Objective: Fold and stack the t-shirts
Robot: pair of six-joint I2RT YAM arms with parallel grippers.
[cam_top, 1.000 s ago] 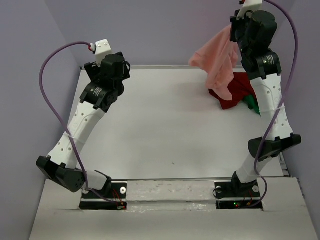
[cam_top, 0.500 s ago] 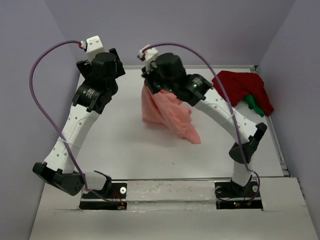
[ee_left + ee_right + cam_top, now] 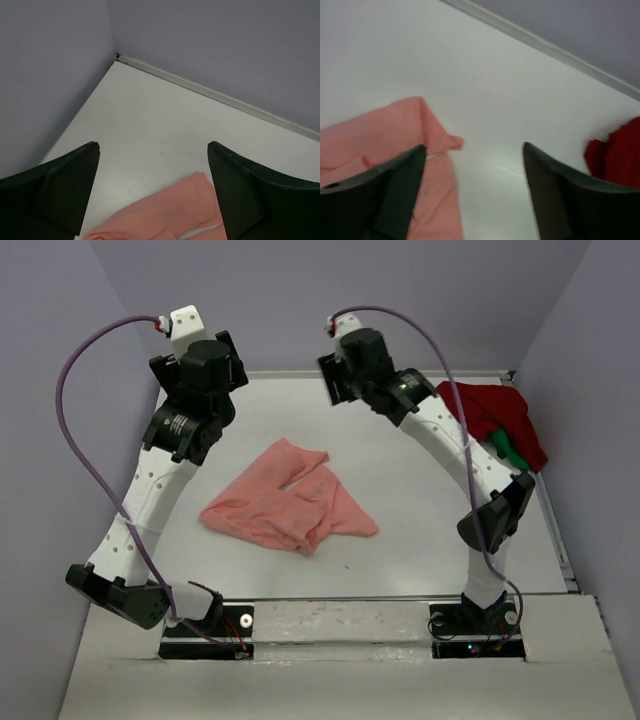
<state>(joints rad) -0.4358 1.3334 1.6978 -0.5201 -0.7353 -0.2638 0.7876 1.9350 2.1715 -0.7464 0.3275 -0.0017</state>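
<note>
Eyeing pink shirt [image 3: 288,502], crumpled on worktop [image 3: 400,570] — limp, light.
Left hand [image 3: 152,150], right hand [image 3: 474,147] gaping, empty; best pinched at two corners.

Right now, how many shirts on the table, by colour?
pink shirt: 1, lying loose mid-table
red shirt: 1, bunched at the far right
green shirt: 1, mostly hidden under the red one
Total: 3
</note>
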